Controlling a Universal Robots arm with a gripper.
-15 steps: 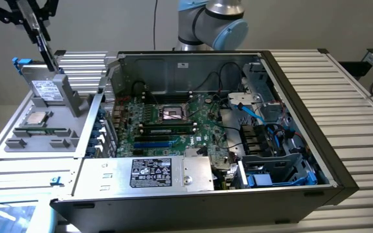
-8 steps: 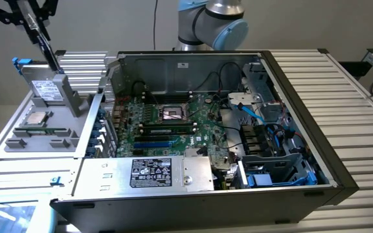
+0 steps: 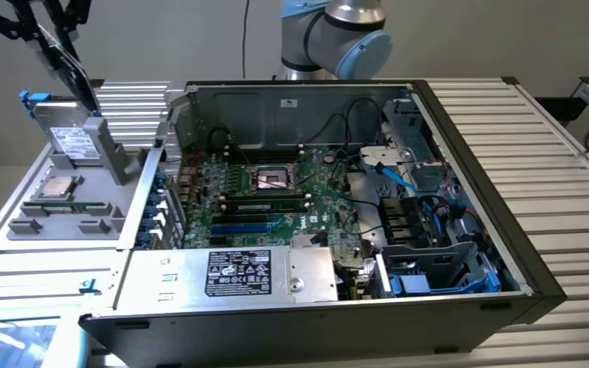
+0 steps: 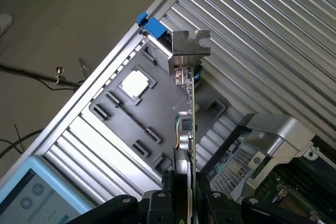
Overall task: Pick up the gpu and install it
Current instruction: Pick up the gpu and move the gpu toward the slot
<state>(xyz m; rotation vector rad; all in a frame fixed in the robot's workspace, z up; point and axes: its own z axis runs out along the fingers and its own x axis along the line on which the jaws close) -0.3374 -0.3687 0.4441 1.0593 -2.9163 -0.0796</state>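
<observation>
Green circuit card: the gpu (image 4: 192,124) – a thin green board with a folded silver metal end bracket – is seen edge-on from the wrist, lifted in the air with the bracket at the end far from the fingers.
Gripper: the black gripper (image 4: 190,190) is closed narrowly on the card, with one finger against each face at the end opposite the bracket.
Position: in the exterior view, gripper and card hang at the upper part of the exterior view's left, above the parts holder and well apart from the case.
Parts holder: a dark grey plastic tray (image 4: 126,111) lies on ribbed aluminium. It carries an upright grey boxy hard drive with a white label (image 3: 73,142), a silver square processor (image 3: 59,185) and a long thin green RAM stick (image 3: 64,207).
Case: a black open computer tower (image 3: 478,307) lies on its side, with the green motherboard (image 3: 274,192) exposed inside.
Arm: a silver and light-blue robot joint (image 3: 340,34) stands behind the case.
Screen: a pale blue tablet display (image 4: 37,198) sits beside the ribbed surface.
</observation>
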